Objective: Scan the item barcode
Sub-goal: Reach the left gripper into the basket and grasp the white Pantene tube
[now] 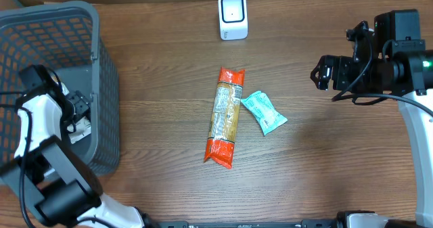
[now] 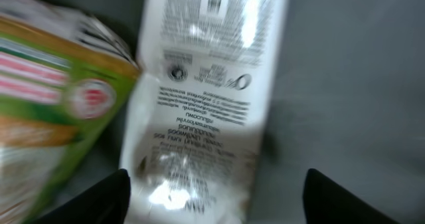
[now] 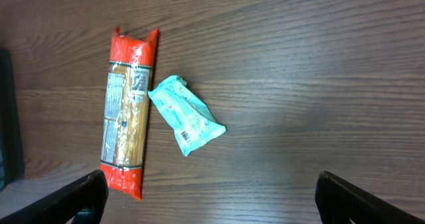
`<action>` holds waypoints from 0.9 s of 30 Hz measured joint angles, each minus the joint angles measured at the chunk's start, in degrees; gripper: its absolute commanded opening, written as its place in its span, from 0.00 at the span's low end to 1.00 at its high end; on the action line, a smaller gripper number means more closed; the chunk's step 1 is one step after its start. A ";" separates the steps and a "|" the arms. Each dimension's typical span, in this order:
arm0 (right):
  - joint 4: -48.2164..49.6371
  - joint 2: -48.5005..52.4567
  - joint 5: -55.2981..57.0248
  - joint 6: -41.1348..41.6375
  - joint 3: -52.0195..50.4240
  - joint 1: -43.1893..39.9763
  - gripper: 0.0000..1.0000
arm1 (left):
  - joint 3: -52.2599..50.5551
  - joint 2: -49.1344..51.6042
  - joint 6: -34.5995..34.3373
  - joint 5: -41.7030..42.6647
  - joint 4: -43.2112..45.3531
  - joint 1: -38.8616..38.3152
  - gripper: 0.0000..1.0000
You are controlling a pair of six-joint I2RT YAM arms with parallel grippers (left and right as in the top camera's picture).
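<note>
My left gripper is down inside the grey basket, open. Its dark fingertips stand either side of the lower end of a white printed packet, which lies blurred on the basket floor. A green and red pack lies just left of it. From overhead, the left gripper hangs over a white item in the basket. The white scanner stands at the table's far middle. My right gripper hovers open at the right, holding nothing.
A long pasta pack with red ends and a small teal pouch lie side by side mid-table. Both also show in the right wrist view, the pasta pack left of the pouch. The basket walls close in around the left arm.
</note>
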 measured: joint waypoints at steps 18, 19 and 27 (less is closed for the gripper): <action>-0.68 0.00 0.02 0.04 0.00 0.00 1.00 | 2.14 3.58 0.39 -4.26 -1.16 0.00 0.04; -0.68 0.00 0.04 0.02 0.00 0.00 1.00 | 2.19 3.58 0.37 -4.31 -1.33 0.00 0.04; 0.00 0.00 0.02 0.00 0.00 0.00 1.00 | 8.90 4.13 0.22 -0.63 -15.63 0.00 0.04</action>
